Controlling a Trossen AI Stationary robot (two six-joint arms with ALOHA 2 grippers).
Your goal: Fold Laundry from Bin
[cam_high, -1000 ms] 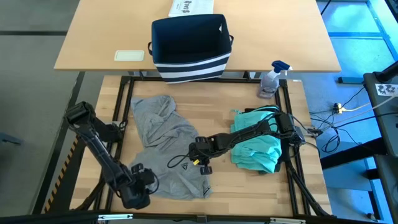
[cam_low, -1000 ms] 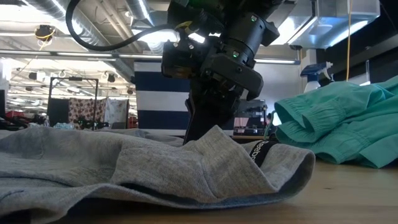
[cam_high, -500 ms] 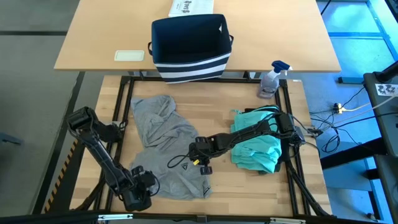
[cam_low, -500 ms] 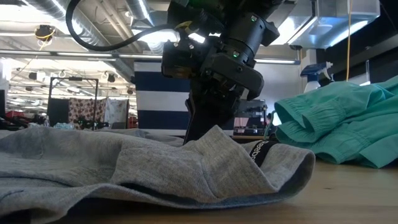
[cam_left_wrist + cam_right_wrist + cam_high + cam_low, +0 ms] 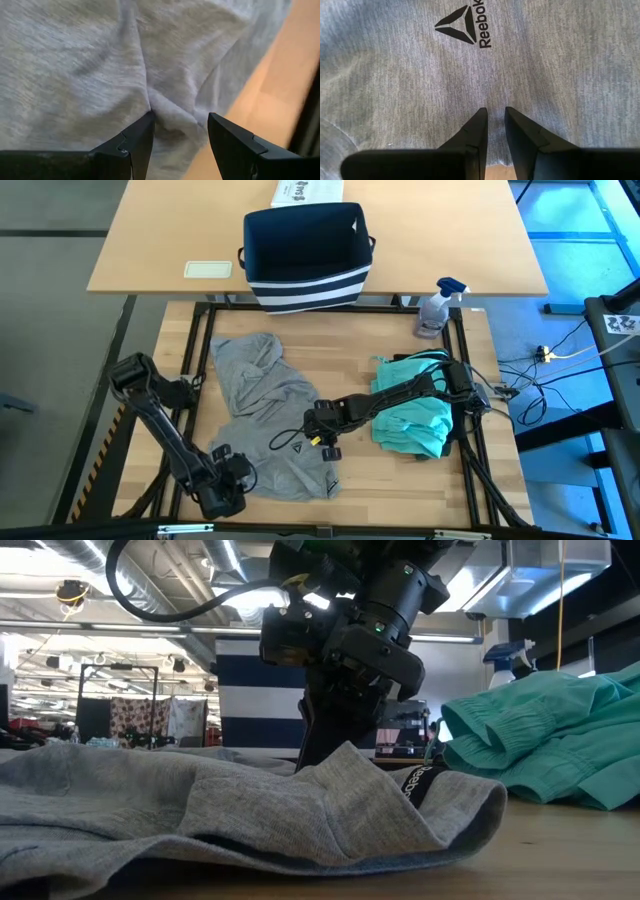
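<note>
A grey T-shirt (image 5: 270, 415) with a small logo (image 5: 462, 25) lies crumpled on the wooden table. My right gripper (image 5: 495, 112) is down on its right side, just short of the logo, and shut on the cloth. My left gripper (image 5: 180, 117) stands open at the shirt's near left corner (image 5: 245, 470), with a ridge of cloth between its fingers. A teal piece (image 5: 412, 422) lies bunched to the right, under the right arm. The navy bin (image 5: 305, 255) with white stripes stands on the far table. My left gripper comes at the grey T-shirt steeply from above at its near left edge. One fingertip (image 5: 146, 120) meets the cloth at a crease; whether the other fingertip (image 5: 215, 122) touches, I cannot tell. The shirt lies on the table. My right gripper pinches a small fold of the grey T-shirt (image 5: 495, 100) between its two fingers, close to the shirt's edge and below the logo. The fingers slant down from the table's right side. The cloth rises to a low peak (image 5: 345, 752) by the gripper; the rest lies slack on the table.
A spray bottle (image 5: 436, 308) stands at the table's far right corner. On the far table are a white printed box (image 5: 305, 191) behind the bin and a pale flat pad (image 5: 208, 269). Bare wood shows between the two garments and along the far side of the table.
My left gripper has sunk a little onto the shirt's near left corner and is still moving down slowly. The right gripper and the cloth have not moved.
</note>
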